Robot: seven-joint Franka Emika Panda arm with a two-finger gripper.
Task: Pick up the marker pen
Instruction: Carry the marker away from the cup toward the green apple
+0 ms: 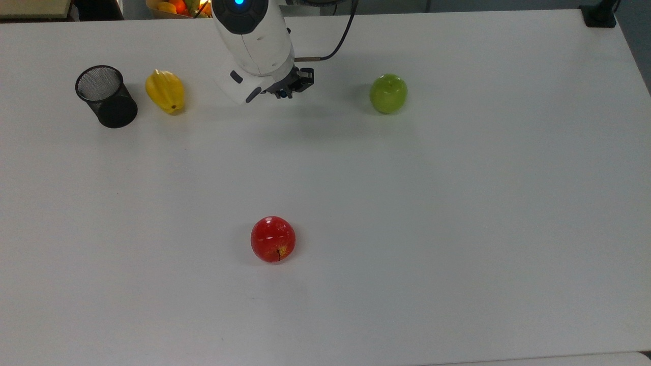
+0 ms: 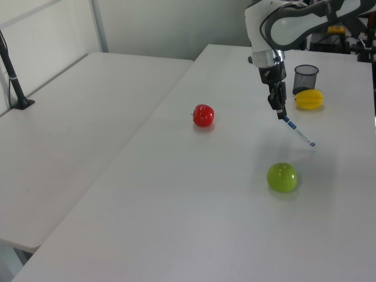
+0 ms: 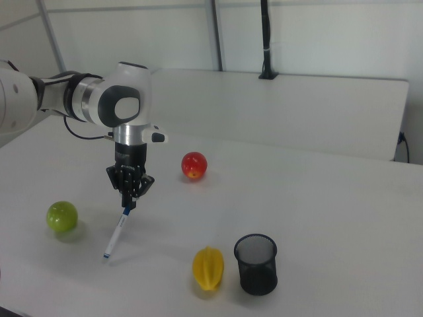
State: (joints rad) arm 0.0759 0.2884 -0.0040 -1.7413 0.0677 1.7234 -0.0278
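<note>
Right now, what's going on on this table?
A single robot arm is handling the marker pen. Its gripper is shut on the pen's upper end, and the pen hangs slanted with its lower tip at or just above the white table. In the top view the gripper sits between the yellow starfruit and the green apple. A black mesh cup stands beside the starfruit, and a red apple lies apart, nearer the top view's bottom edge.
</note>
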